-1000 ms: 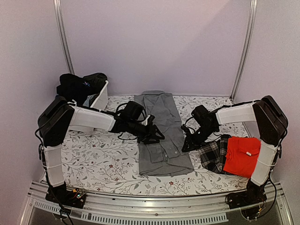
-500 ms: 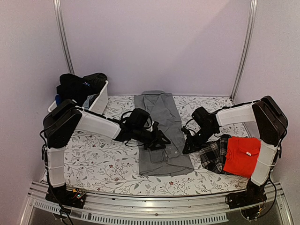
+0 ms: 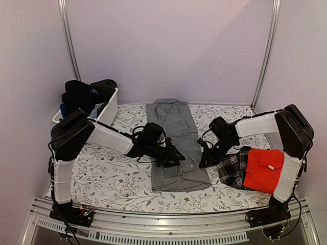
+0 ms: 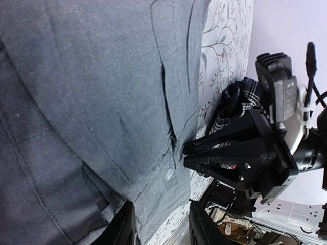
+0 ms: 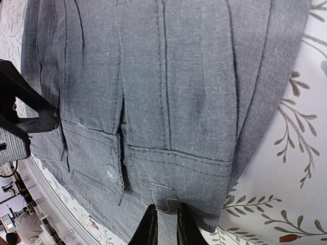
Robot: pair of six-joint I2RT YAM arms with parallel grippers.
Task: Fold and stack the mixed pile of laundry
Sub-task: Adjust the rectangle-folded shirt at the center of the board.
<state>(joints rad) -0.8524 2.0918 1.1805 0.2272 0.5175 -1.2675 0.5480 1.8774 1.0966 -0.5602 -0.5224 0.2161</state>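
A table covered with a white cloth printed with grey vines carries everything. A grey collared shirt lies lengthwise down its middle. At the right side sits black-and-white plaid cloth, with a folded red shirt overlapping its right part. A white plastic tub stands at the far left corner, heaped with dark garments, possibly one large black piece.

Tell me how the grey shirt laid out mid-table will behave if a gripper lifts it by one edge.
The grey shirt will probably drape and sag, not hold its shape: it lies flat in soft creased layers. Its folds would likely slide apart, since nothing visible pins them. The buttoned cuff looks thicker, so it may hang lower. It seems light; the left gripper hovers above it.
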